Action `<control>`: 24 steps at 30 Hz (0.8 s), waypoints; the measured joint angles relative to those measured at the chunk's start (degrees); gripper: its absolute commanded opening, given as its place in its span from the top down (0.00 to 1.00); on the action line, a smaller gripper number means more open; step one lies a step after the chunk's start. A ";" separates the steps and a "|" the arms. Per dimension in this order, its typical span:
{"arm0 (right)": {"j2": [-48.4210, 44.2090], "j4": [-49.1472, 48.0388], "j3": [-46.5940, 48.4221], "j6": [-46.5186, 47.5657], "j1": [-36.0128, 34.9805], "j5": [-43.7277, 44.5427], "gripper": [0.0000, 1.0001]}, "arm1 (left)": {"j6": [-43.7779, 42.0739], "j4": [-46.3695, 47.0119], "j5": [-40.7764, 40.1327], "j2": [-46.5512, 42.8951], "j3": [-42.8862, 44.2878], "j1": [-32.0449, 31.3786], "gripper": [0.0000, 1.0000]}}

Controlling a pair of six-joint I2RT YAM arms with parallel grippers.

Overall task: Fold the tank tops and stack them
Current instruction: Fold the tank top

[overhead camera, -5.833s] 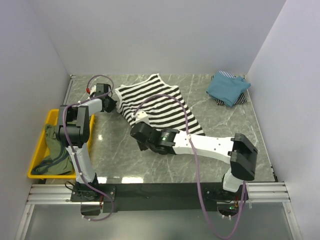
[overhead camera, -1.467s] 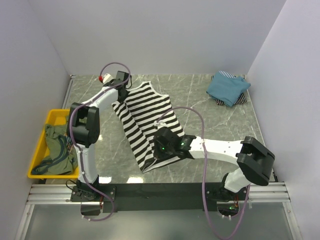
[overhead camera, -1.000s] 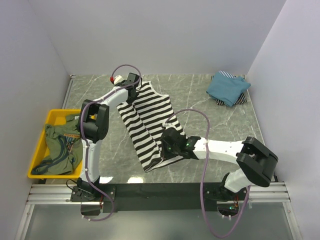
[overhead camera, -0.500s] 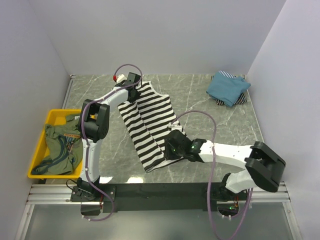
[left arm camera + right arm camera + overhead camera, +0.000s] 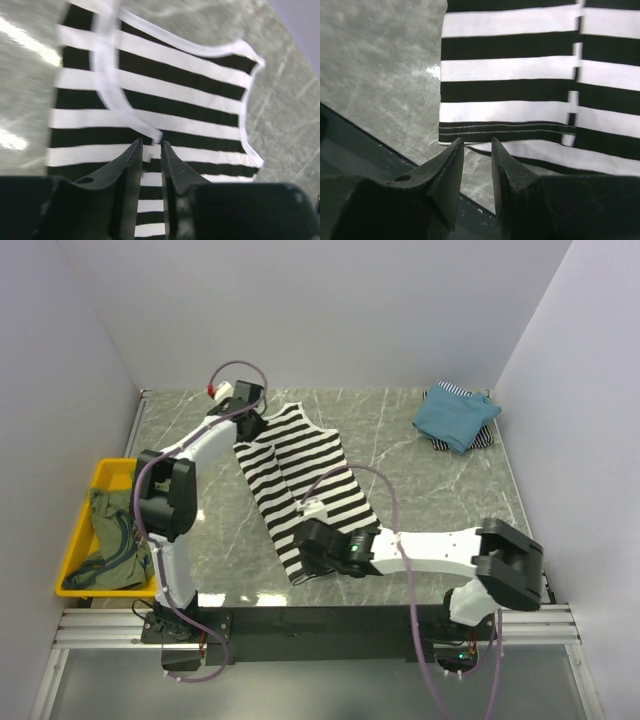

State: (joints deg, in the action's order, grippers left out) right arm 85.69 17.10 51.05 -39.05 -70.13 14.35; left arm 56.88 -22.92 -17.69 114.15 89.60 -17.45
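The black-and-white striped tank top (image 5: 300,480) lies folded lengthwise on the table, running from far left to near centre. My left gripper (image 5: 252,420) hovers at its strap end, open. In the left wrist view the white strap trim (image 5: 112,95) ends right at that gripper (image 5: 150,144). My right gripper (image 5: 308,552) is open at the hem. In the right wrist view the striped hem (image 5: 510,130) lies just past that gripper (image 5: 477,141), with bare table between the fingers. A teal-blue top (image 5: 455,418) rests on a pinstriped one (image 5: 447,390) at the back right.
A yellow bin (image 5: 75,540) at the left table edge holds an olive-green top (image 5: 110,530). White walls close in the table on three sides. The table's dark front rail (image 5: 350,155) is right below the right gripper.
Both grippers have opened and let go of the striped top, which now lies flat. The right gripper has pulled back toward the near edge, just off the hem. The left gripper has risen slightly.
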 measured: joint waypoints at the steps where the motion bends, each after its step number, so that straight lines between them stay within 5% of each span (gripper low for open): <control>1: 1.86 -0.02 0.85 0.22 -0.46 0.00 0.64 | -0.02 0.17 0.22 -0.85 -1.11 0.94 0.75; 8: 10.40 0.00 2.19 0.81 -1.62 0.28 0.75 | -0.90 2.03 1.79 2.49 -4.37 6.12 0.77; 24: 10.03 -2.93 0.92 0.09 -10.19 -6.82 0.88 | -4.31 0.74 2.38 10.49 2.80 7.63 0.71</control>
State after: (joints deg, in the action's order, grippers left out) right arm 95.72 14.17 51.96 -38.96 -80.31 7.53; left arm 52.58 -22.17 -15.31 124.64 92.40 -9.82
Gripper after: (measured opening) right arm 0.124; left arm 0.269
